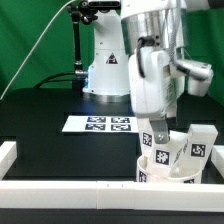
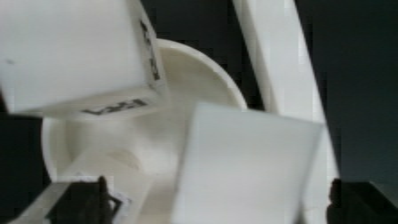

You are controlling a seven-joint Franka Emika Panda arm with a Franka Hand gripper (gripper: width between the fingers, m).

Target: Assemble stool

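Note:
The stool's round white seat [image 1: 172,176] lies at the front, toward the exterior view's right, with three blocky white legs standing on it: one at the right [image 1: 200,146], one in the middle [image 1: 162,150], one at the left [image 1: 145,168]. My gripper [image 1: 160,128] hangs straight over the middle leg. In the wrist view my gripper [image 2: 222,200] is open, with its dark fingers [image 2: 80,200] on either side of that leg [image 2: 258,165]; one finger is close to the leg and the other stands apart from it. The seat [image 2: 107,150] and another leg [image 2: 71,55] lie beyond.
The marker board [image 1: 100,124] lies flat behind the stool. The robot base [image 1: 105,70] stands at the back. White border rails run along the front [image 1: 70,186] and the left edge [image 1: 8,152]; one rail shows in the wrist view [image 2: 276,50], next to the seat.

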